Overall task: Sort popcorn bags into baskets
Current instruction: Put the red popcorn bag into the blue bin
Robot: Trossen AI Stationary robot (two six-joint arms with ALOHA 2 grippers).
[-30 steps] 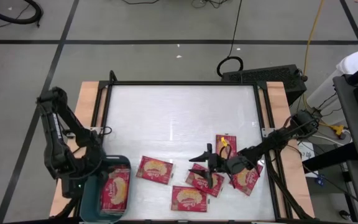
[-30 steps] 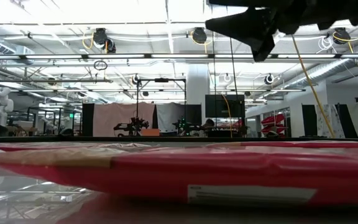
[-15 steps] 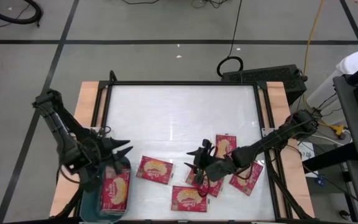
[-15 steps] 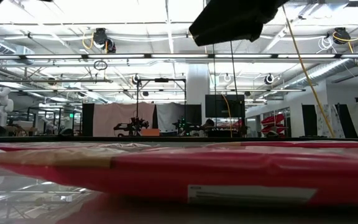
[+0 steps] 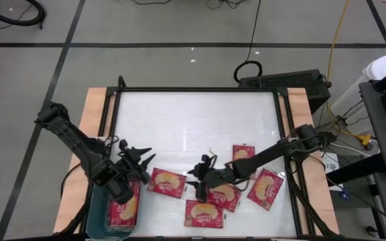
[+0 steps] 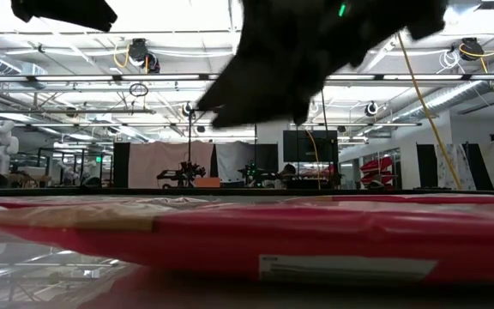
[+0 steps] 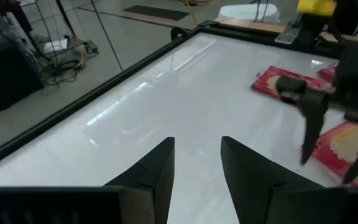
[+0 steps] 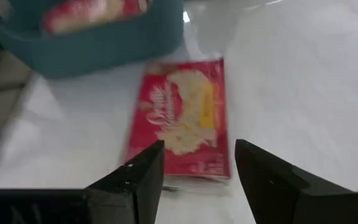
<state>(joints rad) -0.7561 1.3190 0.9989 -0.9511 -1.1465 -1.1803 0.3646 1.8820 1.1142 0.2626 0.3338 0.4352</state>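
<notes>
On the white table (image 5: pixel 193 120) five popcorn bags lie loose, all in the near half, and at least one more lies already inside the teal basket (image 5: pixel 99 213) at the near left corner. The bag in the basket (image 5: pixel 122 207) shows its red front; whether others are under it I cannot tell.

The loose bag nearest to the basket (image 5: pixel 167 182) lies flat, front side up, just beside the basket but not touching it. In the right wrist view this same bag (image 8: pixel 182 118) is directly ahead of the fingers, with the basket wall (image 8: pixel 98 46) behind it. Further right there is a group: one bag at the near edge (image 5: pixel 205 213), one partly under the right arm (image 5: pixel 224 195), one tilted near the right rail (image 5: pixel 266 188), and one a little farther back (image 5: pixel 242 154).

The right gripper (image 5: pixel 202 175) hangs above the table between the lone bag and the group. Its two fingers stand apart and nothing is between them. The left gripper (image 5: pixel 139 159) is over the far end of the basket and points toward the table centre. Its fingers (image 7: pixel 157 171) are also apart and empty.

So I judge the sorting to be only at its beginning: one bag visibly put away, five left outside. The right gripper seems aimed at the lone bag as the next one, but it has not yet reached it.
</notes>
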